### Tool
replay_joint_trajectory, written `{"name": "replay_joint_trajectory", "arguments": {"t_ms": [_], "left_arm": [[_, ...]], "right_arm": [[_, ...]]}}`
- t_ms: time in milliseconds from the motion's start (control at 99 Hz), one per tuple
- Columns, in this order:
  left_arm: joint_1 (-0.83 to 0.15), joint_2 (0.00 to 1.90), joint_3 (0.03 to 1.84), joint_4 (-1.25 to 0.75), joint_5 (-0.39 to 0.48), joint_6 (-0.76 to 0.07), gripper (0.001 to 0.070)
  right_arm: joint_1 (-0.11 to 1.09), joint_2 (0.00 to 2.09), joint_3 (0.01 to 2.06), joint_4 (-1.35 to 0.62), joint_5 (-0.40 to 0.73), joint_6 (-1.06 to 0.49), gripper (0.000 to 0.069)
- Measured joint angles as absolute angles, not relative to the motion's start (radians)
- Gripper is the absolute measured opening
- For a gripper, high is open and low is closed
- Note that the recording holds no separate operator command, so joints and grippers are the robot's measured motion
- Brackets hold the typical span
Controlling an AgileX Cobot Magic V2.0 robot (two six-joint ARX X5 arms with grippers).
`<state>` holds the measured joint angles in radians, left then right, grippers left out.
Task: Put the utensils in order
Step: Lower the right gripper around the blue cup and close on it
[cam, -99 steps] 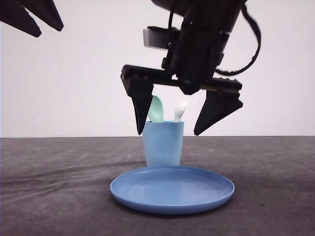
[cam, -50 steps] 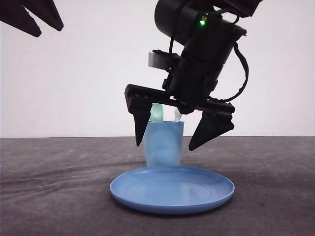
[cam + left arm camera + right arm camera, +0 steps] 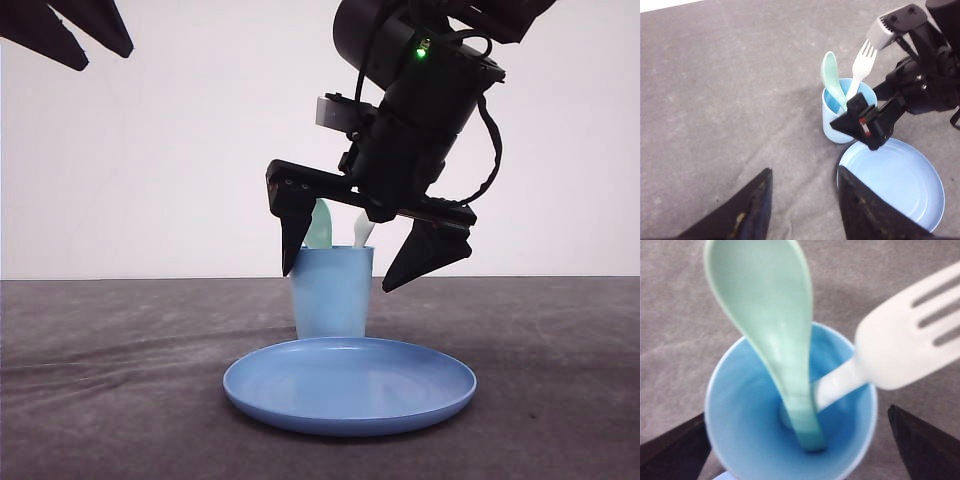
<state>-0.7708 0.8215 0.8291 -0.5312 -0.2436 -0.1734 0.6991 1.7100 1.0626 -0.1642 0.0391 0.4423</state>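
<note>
Grey table (image 3: 100, 400): spoon (image 3: 320, 225) and fork (image 3: 362, 232) stand between the released right gripper (image 3: 360, 270).

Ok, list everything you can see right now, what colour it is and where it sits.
Spoon: one, pale mint green, standing handle-down in the cup, bowl end up.
Fork: one, white, standing in the same cup, tines up, leaning away from the spoon.
Cup: one, light blue, upright on the table behind the plate.
Plate: one, blue, round, on the table in front of the cup.
Table: one, dark grey.
Right end effector: black, open, fingers either side of the cup's top.
Left end effector: black, open, raised off to the left.
</note>
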Motion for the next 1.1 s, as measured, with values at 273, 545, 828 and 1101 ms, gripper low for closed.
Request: {"name": "replay_joint_trajectory", "arguments": {"t_ms": [273, 545, 828, 1101], "left_arm": [[-0.771, 0.822, 0.829, -0.509, -0.244, -0.173, 0.024], [-0.771, 0.822, 0.829, -0.511, -0.244, -0.172, 0.024], [-0.771, 0.822, 0.829, -0.512, -0.244, -0.172, 0.024], [-0.771, 0.822, 0.829, -0.524, -0.244, -0.171, 0.024]], "right_arm": [[0.699, 1.737, 1.063, -0.149, 0.026, 0.423, 0.0679], [0.699, 1.787, 1.092, -0.144, 0.023, 0.417, 0.066], [0.698, 1.787, 1.092, -0.141, 0.027, 0.415, 0.0475], [0.698, 1.787, 1.092, -0.13, 0.043, 0.408, 0.0414]]}}
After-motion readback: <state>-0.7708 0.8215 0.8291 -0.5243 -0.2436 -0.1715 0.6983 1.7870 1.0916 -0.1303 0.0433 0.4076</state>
